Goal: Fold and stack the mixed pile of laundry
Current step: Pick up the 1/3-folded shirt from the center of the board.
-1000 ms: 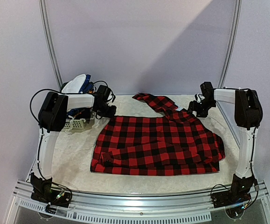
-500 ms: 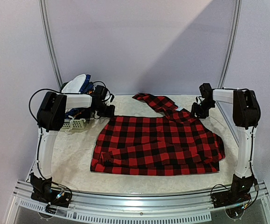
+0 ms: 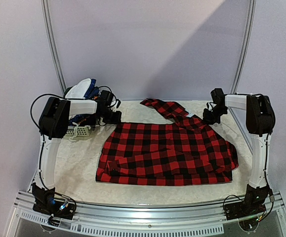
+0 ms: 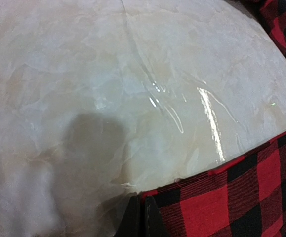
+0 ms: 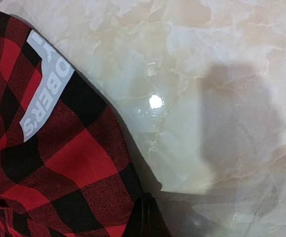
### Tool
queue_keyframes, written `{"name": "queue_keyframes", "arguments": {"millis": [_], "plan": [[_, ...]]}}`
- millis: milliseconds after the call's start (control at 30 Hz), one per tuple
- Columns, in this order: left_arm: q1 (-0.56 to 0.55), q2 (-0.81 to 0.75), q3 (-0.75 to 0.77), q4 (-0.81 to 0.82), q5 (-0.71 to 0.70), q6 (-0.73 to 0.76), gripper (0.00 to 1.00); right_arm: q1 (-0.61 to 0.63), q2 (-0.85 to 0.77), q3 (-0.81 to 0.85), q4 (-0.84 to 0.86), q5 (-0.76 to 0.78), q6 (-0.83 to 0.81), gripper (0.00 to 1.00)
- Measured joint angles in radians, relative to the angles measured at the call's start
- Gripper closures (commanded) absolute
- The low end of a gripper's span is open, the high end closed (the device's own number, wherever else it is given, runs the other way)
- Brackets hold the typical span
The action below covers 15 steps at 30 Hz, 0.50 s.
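Note:
The red-and-black plaid shirt (image 3: 167,153) lies spread flat in the middle of the table, one sleeve (image 3: 162,106) reaching toward the back. My left gripper (image 3: 114,117) sits at the shirt's rear left corner. In the left wrist view its fingers (image 4: 155,219) are shut on that corner of the plaid shirt (image 4: 241,197). My right gripper (image 3: 208,117) is at the rear right corner, its fingers (image 5: 152,219) shut at the edge of the plaid shirt (image 5: 59,158), near the white lettering (image 5: 41,89). The rest of the pile, a white garment (image 3: 78,91) and blue cloth (image 3: 91,89), sits at the back left.
A small white lattice basket (image 3: 81,131) stands at the back left, behind the left arm, under the heaped garments. The marbled tabletop (image 3: 78,168) has a glossy cover. A metal rail (image 3: 143,217) runs along the near edge, and curved frame bars rise at the back.
My right gripper's jaws have closed at the shirt's rear right edge. The left gripper stayed shut and in place. The shirt has not moved.

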Motion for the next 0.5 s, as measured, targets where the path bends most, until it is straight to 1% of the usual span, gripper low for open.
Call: {"name": "queue_keyframes", "arguments": {"millis": [233, 500], "plan": [[0.001, -0.034, -0.041, -0.012, 0.018, -0.013, 1.0, 0.0, -0.023, -0.011, 0.005, 0.0, -0.001, 1.0], [0.001, -0.137, -0.094, -0.03, 0.038, -0.023, 1.0, 0.0, -0.18, -0.095, 0.039, -0.021, -0.006, 1.0]]}}
